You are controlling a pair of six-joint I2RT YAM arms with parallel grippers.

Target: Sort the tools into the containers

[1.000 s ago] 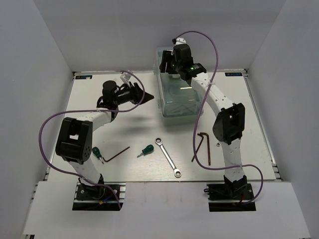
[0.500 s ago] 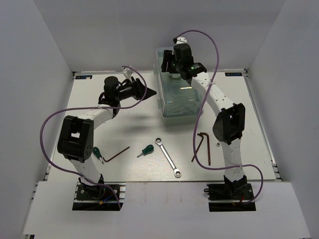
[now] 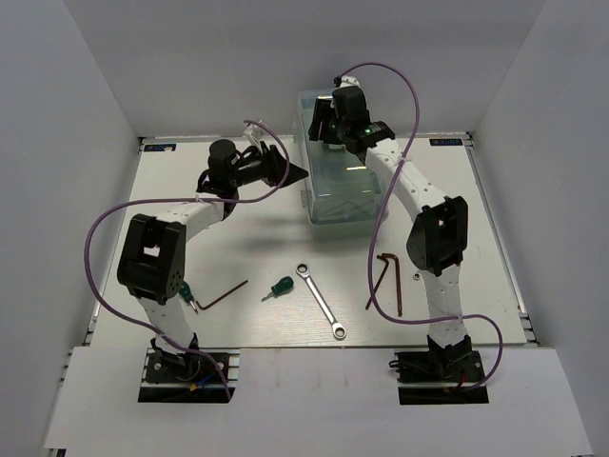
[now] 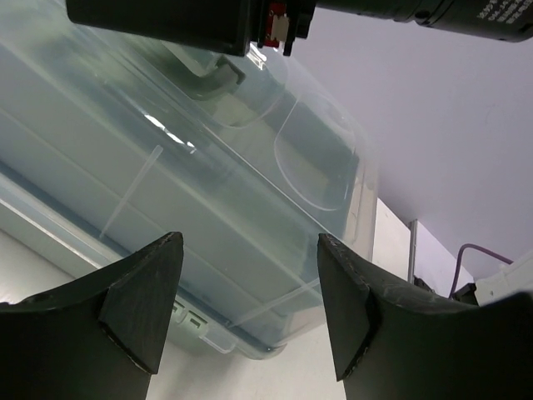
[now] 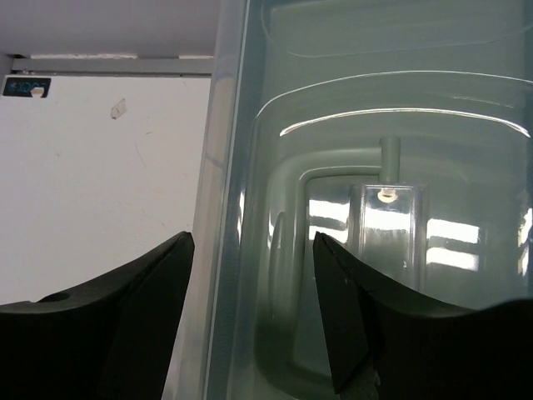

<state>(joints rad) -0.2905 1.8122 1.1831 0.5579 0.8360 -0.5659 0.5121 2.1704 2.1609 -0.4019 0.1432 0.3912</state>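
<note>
Left tool (image 4: 250,292) and right tool (image 5: 250,321) both stand with fingers apart and nothing between them. We take it they are set around the toolbox (image 3: 338,217) because its translucent lid (image 5: 375,125) looks shut, so no compartment can take anything yet. From the left, the left tool points at the box's long left side, just beside it; we cannot tell whether it touches. That side fills the gap between its fingers, which suits steadying the box or working a latch. At the far left edge of the lid, the right tool hangs with one finger outside the rim and one above the lid, a stance that suits catching that edge to lift it. Every piece to be sorted lies on the near half of the table (image 3: 495,238), well apart from the box. The long wrench (image 3: 321,301) sits in the middle, with a green-handled screwdriver (image 3: 279,287) just to its left. A hex key (image 3: 224,294) and a second screwdriver (image 3: 185,290) lie by the left arm, and two more hex keys (image 3: 388,281) lie on the right.
</note>
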